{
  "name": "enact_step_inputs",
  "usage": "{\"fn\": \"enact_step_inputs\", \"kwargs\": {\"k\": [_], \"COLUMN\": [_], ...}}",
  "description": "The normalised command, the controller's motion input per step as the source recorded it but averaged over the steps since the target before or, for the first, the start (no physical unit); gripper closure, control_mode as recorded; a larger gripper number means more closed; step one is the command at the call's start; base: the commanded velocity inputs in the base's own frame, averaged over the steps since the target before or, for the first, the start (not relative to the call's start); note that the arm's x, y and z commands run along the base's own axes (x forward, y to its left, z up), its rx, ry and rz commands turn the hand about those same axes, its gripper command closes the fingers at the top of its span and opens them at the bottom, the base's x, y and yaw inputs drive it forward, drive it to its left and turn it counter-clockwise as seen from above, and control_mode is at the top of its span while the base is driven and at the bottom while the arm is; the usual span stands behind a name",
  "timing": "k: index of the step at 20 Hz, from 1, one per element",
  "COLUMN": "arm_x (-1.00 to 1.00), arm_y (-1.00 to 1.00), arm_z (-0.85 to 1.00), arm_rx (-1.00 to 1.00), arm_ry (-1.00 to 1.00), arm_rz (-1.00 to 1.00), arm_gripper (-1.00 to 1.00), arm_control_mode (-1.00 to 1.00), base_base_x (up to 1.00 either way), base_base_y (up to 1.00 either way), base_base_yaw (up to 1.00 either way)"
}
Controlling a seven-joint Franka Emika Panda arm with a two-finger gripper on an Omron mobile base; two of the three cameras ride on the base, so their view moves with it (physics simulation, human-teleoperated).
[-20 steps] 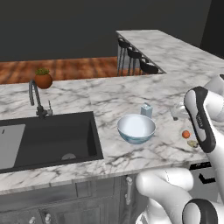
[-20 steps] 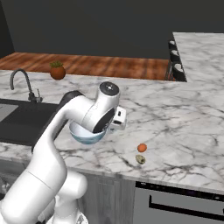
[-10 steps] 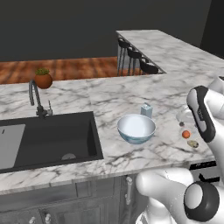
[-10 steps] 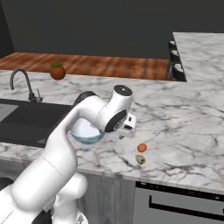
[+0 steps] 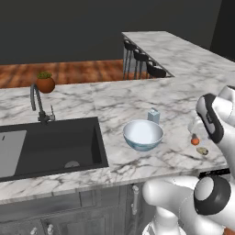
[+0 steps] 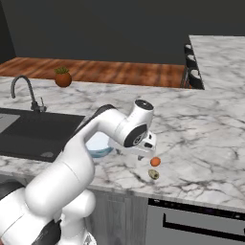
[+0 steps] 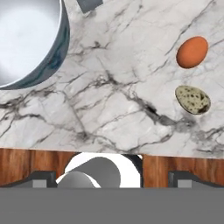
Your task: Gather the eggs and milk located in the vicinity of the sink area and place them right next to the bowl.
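Gripper (image 6: 143, 152) positioned low over the marbled desk (image 5: 114, 103), right of the bowl (image 5: 143, 134); jaws spread fully wide, nothing held. In the hand view, fingertips (image 7: 43, 178) visible as dark tips at the bottom edge, well apart.

Two eggs resting on the desk near its front edge, right of the bowl and apart from it: one orange-brown egg (image 7: 192, 52), one speckled tan egg (image 7: 193, 99), lying just beside each other without touching. Same pair seen in the left base view (image 5: 195, 141) (image 5: 202, 150) and the right base view (image 6: 155, 162) (image 6: 153, 174).

Milk carton (image 5: 153, 115) standing upright on the desk just behind the bowl, at its far right side. Bowl pale blue outside, white inside, upright.

Sink (image 5: 50, 142) recessed in the desk at left, well apart from the bowl; dark faucet (image 5: 36, 102) at its far edge. Terracotta plant pot (image 5: 45, 83) at the far left of the desk.
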Motion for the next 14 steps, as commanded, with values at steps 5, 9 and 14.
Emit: {"fn": "enact_step_inputs", "kwargs": {"k": [5,9,14], "arm_x": [0.03,0.02,0.07], "arm_y": [-0.26,-0.26,-0.21], "arm_z": [-0.21,-0.14,-0.17], "arm_rx": [0.00,0.00,-0.01], "arm_ry": [0.02,0.00,0.00], "arm_rz": [0.01,0.01,0.02], "arm_gripper": [-1.00,-1.00,-1.00], "arm_control_mode": [-1.00,-1.00,-1.00], "base_base_x": [0.00,0.00,0.00], "base_base_y": [0.00,0.00,0.00], "base_base_yaw": [0.00,0.00,0.00]}}
